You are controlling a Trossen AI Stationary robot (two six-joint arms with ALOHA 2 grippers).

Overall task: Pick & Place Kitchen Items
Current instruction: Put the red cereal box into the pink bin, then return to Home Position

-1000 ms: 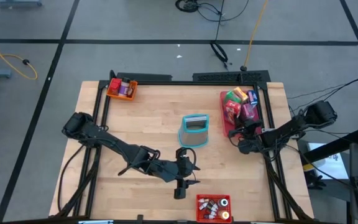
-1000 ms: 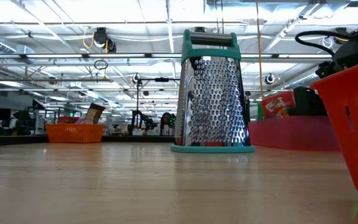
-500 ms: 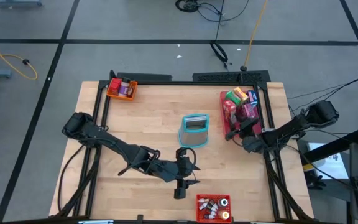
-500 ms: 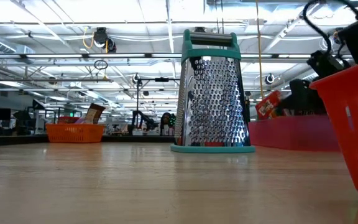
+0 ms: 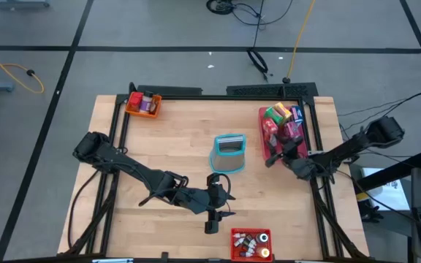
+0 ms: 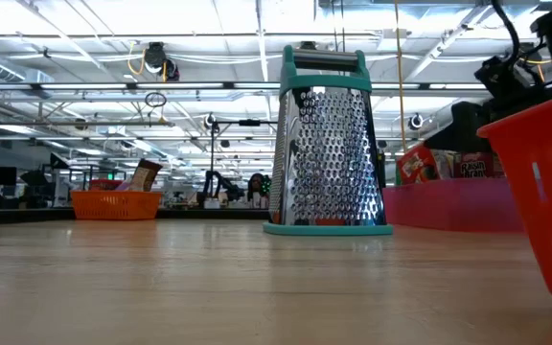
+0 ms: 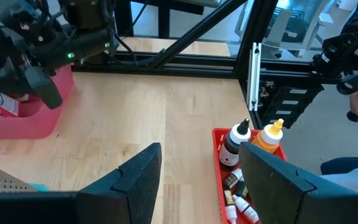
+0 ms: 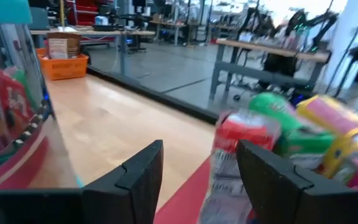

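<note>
Overhead: wood bench (image 5: pixel 167 139) w/ pink tray (image 5: pixel 262 136) at right holding small cereal boxes; right hand (image 5: pixel 278 157) at tray's near end, fingers spread, empty. Left hand (image 5: pixel 212 219) near a red bin (image 5: pixel 251 235) of small bottles (image 7: pixel 234 145), spread, empty. Packets look light, soft, crinkly, prob. slippery; best pinched across the flat faces, mid-body

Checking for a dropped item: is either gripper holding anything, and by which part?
Nothing is held. The right gripper stands open by the pink tray; the left gripper waits open, empty.
</note>
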